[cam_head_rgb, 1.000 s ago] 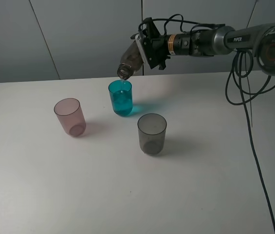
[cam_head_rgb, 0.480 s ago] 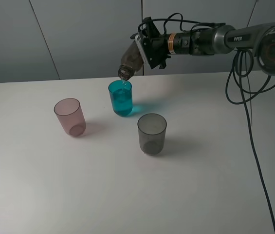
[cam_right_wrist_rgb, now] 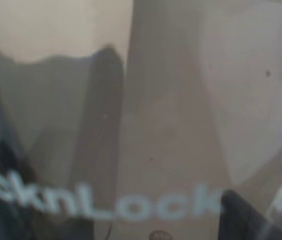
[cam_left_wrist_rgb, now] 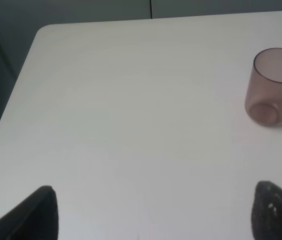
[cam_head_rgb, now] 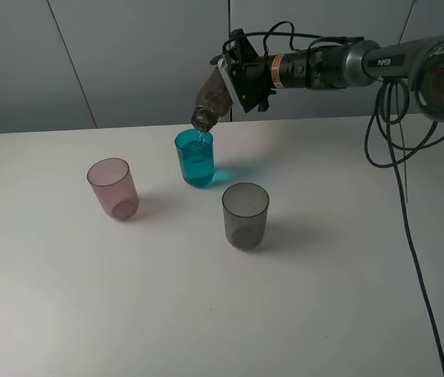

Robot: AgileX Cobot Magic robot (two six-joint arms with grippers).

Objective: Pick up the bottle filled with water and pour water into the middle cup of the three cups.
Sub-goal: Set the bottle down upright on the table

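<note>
While the left claw (cam_left_wrist_rgb: 155,212) hangs spread open over the desk (cam_head_rgb: 324,298), the grey cup (cam_head_rgb: 245,216) stands nearest, then the pink cup (cam_head_rgb: 113,188). Farther back, the blue cup (cam_head_rgb: 195,161) has water in it. Just over its rim, the right claw (cam_head_rgb: 233,78) grips the bottle (cam_head_rgb: 210,98), tipped mouth down.
</note>
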